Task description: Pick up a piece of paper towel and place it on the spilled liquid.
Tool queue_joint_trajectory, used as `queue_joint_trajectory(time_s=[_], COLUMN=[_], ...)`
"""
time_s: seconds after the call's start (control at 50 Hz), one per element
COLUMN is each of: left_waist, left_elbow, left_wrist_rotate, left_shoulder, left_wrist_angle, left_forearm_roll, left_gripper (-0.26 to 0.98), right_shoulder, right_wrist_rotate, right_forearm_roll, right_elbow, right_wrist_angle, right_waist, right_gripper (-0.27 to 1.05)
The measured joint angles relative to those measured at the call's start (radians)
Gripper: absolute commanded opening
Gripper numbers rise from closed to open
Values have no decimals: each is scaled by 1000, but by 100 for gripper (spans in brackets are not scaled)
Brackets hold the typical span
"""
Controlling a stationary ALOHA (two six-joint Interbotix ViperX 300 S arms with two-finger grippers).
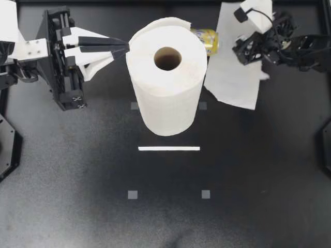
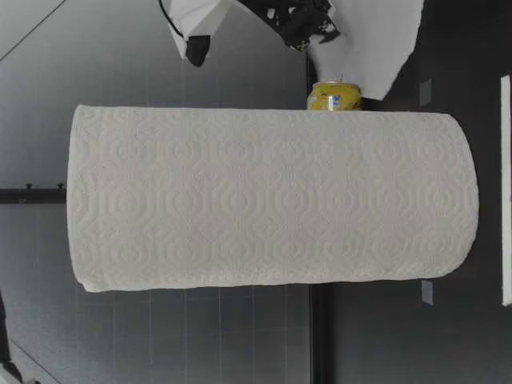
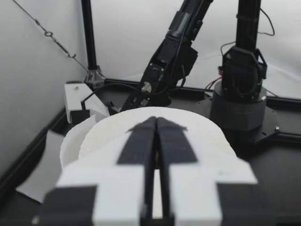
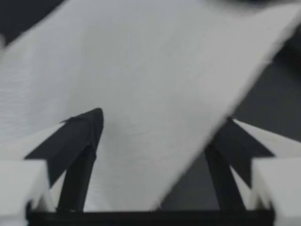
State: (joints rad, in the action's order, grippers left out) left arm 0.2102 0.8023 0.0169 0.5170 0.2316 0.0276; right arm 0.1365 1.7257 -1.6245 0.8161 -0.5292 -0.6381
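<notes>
A: Fingers first, left to right?

B: My left fingers (image 1: 111,46) are clenched on nothing, their tips touching the paper towel roll (image 1: 165,98) at its ten o'clock, up by the top edge. My right fingers (image 1: 256,13) are spread wide and released. The loose sheet (image 1: 232,72) lies ahead of them, and neither finger grips it.

A: Where is that sheet relative to the spill?

B: It's at the roll's three o'clock, just beyond the yellow can (image 1: 207,41) at two o'clock. From table height it lies on the bench beside the can. No liquid shows on the dark surface, so I judge the spill lies by the can.

A: How do you finish this well?

B: Draw the right fingers clear without snagging the sheet, so it settles flat over the wet patch. Leave the left tips bracing the roll so it doesn't tip.
</notes>
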Motion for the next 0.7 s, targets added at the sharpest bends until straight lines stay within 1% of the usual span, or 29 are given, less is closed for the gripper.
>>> queue_joint_trajectory(time_s=[0.08, 0.2, 0.42, 0.52, 0.58, 0.7], left_waist=[-2, -2, -2, -2, 0, 0], left_elbow=[0, 0, 0, 0, 0, 0], left_wrist_rotate=[0, 0, 0, 0, 0, 2], left_shoulder=[0, 0, 0, 2, 2, 9], left_wrist_angle=[2, 0, -2, -2, 0, 0], left_forearm_roll=[0, 2, 0, 2, 0, 2], left_gripper=[4, 4, 4, 4, 4, 4], right_shoulder=[0, -2, -5, -37, -78, -179], right_wrist_rotate=[-21, -91, -345, -425, -454, -474], right_forearm_roll=[6, 44, 204, 272, 304, 334], right_elbow=[0, -2, -32, -49, -57, -63], right_wrist_angle=[-54, -133, -311, -342, -347, -347], right_waist=[0, 0, 0, 2, 20, 97], right_gripper=[74, 74, 74, 74, 74, 74])
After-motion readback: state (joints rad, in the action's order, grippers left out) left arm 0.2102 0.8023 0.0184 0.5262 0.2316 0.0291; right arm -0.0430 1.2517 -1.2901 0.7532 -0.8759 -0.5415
